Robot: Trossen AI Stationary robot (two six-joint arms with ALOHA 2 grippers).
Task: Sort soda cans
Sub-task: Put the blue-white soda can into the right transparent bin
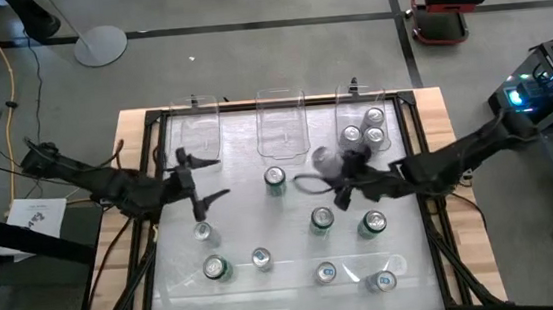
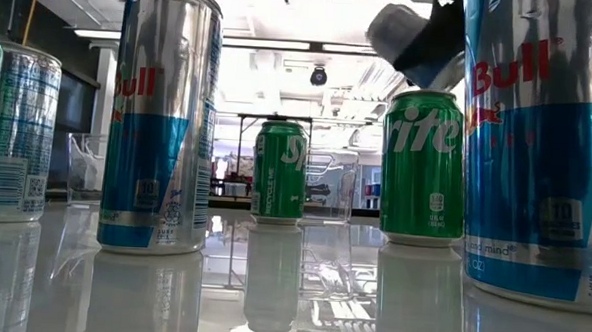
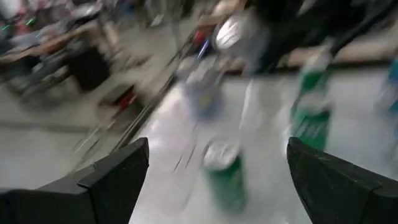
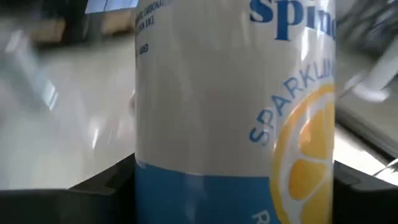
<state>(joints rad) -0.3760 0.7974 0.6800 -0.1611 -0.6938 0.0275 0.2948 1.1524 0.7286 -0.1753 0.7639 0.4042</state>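
Carrying: right gripper [image 1: 340,182] clamps a sparkling-water can [image 4: 236,93] tilted above the table, near the right bin [image 1: 362,107], probably to join the cans there.
Moving: left gripper [image 1: 202,182] travels wide open, empty.
Remaining: green Sprite cans [image 1: 275,179] stand upright, unsorted.

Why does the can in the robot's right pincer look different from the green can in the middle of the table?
The held can is pale with a blue band and a lemon picture; the green can is green. The held can is tilted in the air in the right pincer; the green can stands upright alone on the table. Both have silver tops.
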